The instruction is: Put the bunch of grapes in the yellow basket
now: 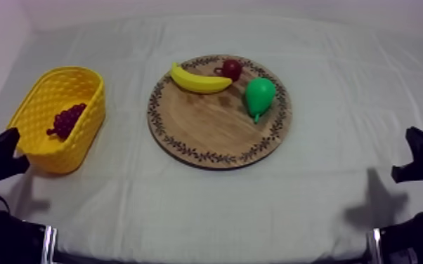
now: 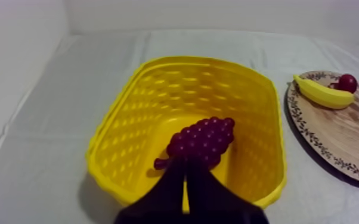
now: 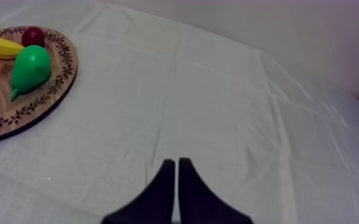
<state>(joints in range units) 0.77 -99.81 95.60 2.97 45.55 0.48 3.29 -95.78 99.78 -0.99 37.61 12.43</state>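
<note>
One bunch of grapes (image 2: pixel 203 142) lies in the basket (image 2: pixel 152 89) — left fingers (image 2: pixel 169 193) together.

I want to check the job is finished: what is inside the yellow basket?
The bunch of grapes lies inside the yellow basket, on its floor. I see nothing else in there; the patch of floor under the grapes is covered.

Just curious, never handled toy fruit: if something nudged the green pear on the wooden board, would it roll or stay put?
It would likely roll in a curve: the pear lies on its side, with a round body and narrow stem end. Its smooth skin looks slippery. The board seems flat, so little would stop it.
</note>
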